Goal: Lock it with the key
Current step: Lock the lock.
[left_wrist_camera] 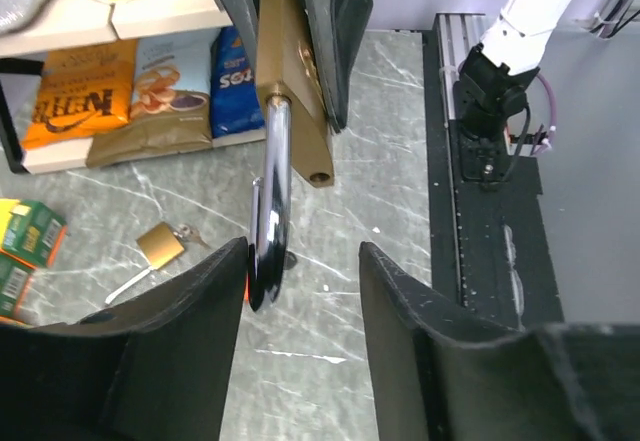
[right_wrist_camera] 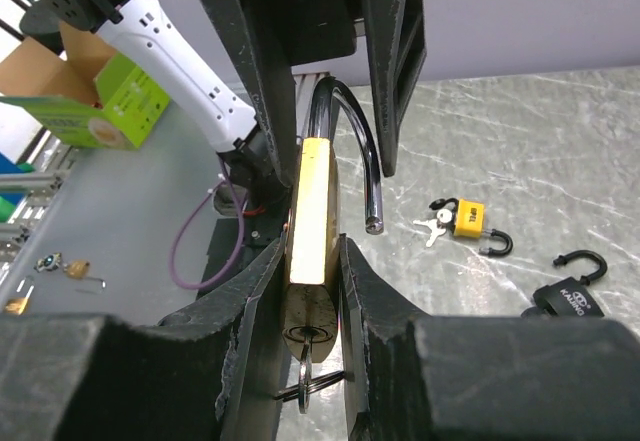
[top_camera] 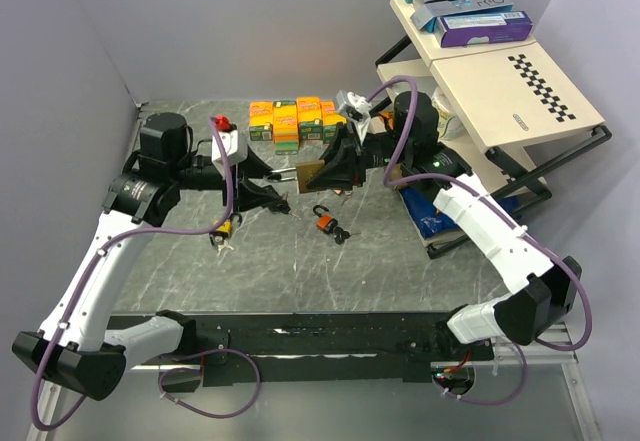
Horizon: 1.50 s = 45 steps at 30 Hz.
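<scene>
Above middle of table (top_camera: 250, 261): clamps brass padlock (right_wrist_camera: 315, 201) in right gripper (right_wrist_camera: 315, 261), fingers pressed on both flat faces of body. Shows shackle (left_wrist_camera: 270, 211) swung open, free end out of body, reaching toward left gripper (left_wrist_camera: 302, 291). Spreads left fingers (left_wrist_camera: 190, 341) either side of shackle's bend, gap wide; cannot tell whether nearer finger touches it. Shows key (right_wrist_camera: 303, 361) in padlock's bottom, ring hanging below. Small orange padlock (top_camera: 323, 223) and black padlock (top_camera: 343, 236) side by side on table underneath.
</scene>
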### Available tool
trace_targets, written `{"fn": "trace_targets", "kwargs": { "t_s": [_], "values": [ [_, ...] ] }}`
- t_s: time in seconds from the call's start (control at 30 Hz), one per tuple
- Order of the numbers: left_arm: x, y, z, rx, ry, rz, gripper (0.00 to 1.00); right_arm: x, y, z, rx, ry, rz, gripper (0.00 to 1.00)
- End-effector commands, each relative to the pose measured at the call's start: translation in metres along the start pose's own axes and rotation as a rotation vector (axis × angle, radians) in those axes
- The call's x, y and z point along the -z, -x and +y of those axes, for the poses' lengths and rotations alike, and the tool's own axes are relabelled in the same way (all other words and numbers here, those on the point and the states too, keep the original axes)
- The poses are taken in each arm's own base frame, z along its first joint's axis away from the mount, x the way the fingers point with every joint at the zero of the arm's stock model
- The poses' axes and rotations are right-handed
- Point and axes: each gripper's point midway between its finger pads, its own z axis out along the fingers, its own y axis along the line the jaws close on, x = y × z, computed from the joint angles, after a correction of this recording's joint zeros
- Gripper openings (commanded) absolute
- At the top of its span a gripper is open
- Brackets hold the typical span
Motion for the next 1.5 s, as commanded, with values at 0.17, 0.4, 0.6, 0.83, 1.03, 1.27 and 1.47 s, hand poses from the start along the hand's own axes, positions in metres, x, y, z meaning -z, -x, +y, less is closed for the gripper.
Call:
{"fn": "trace_targets", "kwargs": {
  "t_s": [0.17, 0.4, 0.6, 0.83, 1.03, 1.27, 1.47],
  "values": [
    [-0.001, 0.011, -0.007, 0.069, 0.006, -0.066, 0.38, 0.006, 0.033, 0.028, 0.197, 0.031, -0.072, 0.00],
    [-0.003, 0.003, -0.008, 0.095, -0.002, -0.056, 0.40, 0.006, 0.039, 0.032, 0.226, 0.035, -0.095, 0.00],
    [-0.006, -0.010, -0.006, 0.114, 0.004, -0.030, 0.41, 0.006, 0.040, 0.032, 0.226, 0.037, -0.099, 0.00],
    [-0.006, 0.000, -0.013, 0.127, -0.038, -0.067, 0.27, 0.004, 0.038, 0.032, 0.227, 0.038, -0.095, 0.00],
    [-0.006, 0.006, -0.020, 0.128, -0.073, -0.089, 0.24, 0.004, 0.038, 0.030, 0.224, 0.037, -0.095, 0.00],
    [-0.012, 0.013, -0.018, 0.153, -0.080, -0.108, 0.01, 0.000, 0.036, 0.032, 0.210, 0.056, -0.100, 0.00],
    [-0.019, 0.018, -0.010, 0.194, -0.044, -0.129, 0.01, -0.008, 0.030, 0.044, 0.170, 0.117, -0.092, 0.00]
  ]
}}
